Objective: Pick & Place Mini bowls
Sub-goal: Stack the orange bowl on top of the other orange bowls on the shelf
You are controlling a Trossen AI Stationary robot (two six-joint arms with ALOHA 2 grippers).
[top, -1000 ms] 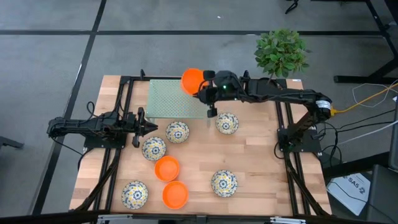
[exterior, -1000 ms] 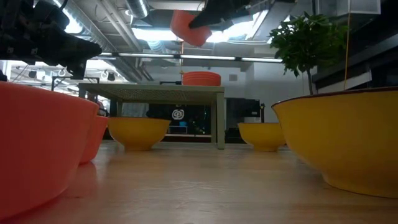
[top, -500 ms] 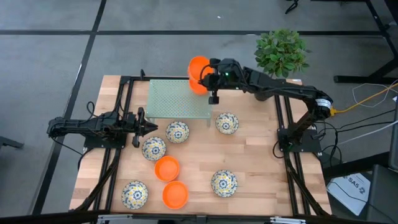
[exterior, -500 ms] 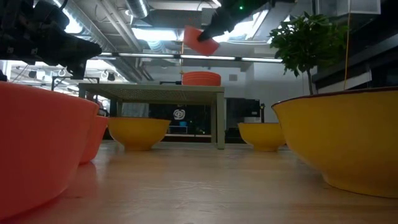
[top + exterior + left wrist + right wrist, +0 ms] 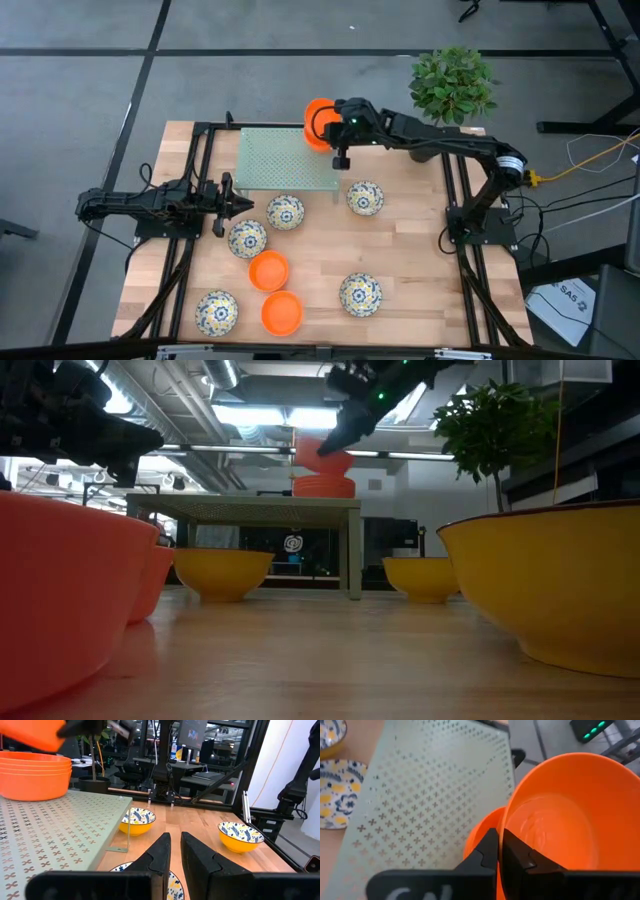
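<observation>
Wooden table [image 5: 420, 250], patterned bowls scattered: right gripper [image 5: 334, 128] fingers pinch orange bowl [image 5: 560, 820] rim, tilted above orange stack [image 5: 323, 485] on far perforated stand [image 5: 285, 158]. Risk: tilted release misses nest, rolls off. Left gripper [image 5: 172, 851] idle left, fingers nearly together, empty.

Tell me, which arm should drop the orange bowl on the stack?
The right. Its gripper is shut on the orange bowl just above the stack. The left gripper waits by the patterned bowls, holding nothing.
</observation>
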